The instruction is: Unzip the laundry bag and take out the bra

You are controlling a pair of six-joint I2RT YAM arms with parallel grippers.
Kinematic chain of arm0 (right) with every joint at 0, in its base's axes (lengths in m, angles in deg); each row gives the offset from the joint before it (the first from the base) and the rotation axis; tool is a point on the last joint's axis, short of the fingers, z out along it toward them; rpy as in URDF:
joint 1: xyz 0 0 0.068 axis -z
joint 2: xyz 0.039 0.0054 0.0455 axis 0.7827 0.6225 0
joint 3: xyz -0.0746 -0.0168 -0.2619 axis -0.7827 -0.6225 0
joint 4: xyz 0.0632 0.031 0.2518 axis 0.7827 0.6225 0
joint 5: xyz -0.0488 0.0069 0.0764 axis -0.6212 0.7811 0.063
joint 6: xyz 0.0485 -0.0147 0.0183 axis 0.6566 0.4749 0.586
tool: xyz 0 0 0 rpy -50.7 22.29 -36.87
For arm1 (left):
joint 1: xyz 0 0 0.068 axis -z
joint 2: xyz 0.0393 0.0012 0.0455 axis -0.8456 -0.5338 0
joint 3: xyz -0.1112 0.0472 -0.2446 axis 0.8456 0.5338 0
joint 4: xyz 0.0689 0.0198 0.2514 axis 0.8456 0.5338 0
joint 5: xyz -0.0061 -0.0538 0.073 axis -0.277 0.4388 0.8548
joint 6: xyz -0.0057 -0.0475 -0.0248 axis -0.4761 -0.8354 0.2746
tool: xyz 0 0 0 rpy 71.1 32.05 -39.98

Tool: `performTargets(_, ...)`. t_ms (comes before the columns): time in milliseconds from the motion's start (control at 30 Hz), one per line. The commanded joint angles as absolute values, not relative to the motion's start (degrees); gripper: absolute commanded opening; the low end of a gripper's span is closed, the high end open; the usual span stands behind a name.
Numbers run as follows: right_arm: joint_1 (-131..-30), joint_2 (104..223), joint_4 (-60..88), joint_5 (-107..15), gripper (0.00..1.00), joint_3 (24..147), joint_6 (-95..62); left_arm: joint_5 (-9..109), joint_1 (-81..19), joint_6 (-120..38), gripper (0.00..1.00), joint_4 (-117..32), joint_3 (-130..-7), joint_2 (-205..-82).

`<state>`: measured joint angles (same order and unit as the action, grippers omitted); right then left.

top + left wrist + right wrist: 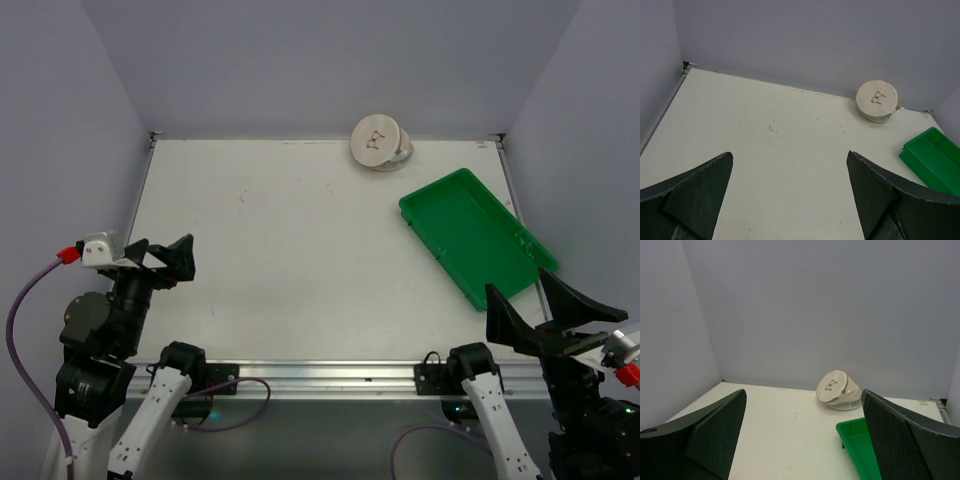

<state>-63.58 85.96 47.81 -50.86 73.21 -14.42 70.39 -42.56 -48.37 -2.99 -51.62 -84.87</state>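
Observation:
The laundry bag (pixel 379 143) is a round cream case with a tan rim and a small black bra outline on its face. It rests tilted against the back wall, right of centre, and looks closed; it shows in the left wrist view (pixel 877 101) and the right wrist view (pixel 836 389) too. The bra is hidden. My left gripper (pixel 163 258) hovers open at the near left, far from the bag, with only bare table between its fingers (pixel 790 197). At the near right my right gripper (pixel 533 300) is open too and holds nothing (pixel 803 435).
A green rectangular plastic tray (pixel 478 233) lies at an angle on the right side of the white table, between the bag and my right gripper. Grey walls close the table at the back and both sides.

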Motion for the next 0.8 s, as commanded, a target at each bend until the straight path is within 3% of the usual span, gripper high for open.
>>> performTargets(0,-63.5,87.6,47.7,-50.5,0.99,73.0,-14.0,69.6,-42.6,-49.1,1.00,-3.9,-50.3,-84.4)
performTargets(267,-63.5,91.8,45.4,-53.3,0.99,66.0,-7.4,67.6,-42.6,-49.7,1.00,-6.2,-47.3,-87.6)
performTargets(433,-63.5,99.7,39.2,-44.4,0.99,60.0,-3.5,64.2,-42.6,-51.2,1.00,-11.3,-43.4,-90.8)
performTargets(667,-63.5,125.4,25.4,-49.4,0.99,62.5,-0.3,61.1,-42.6,-51.7,1.00,-17.2,-40.2,-101.2)
performTargets(767,-63.5,142.5,19.3,-51.5,0.99,67.1,-1.4,61.7,-42.6,-51.8,1.00,-19.4,-39.4,-104.8)
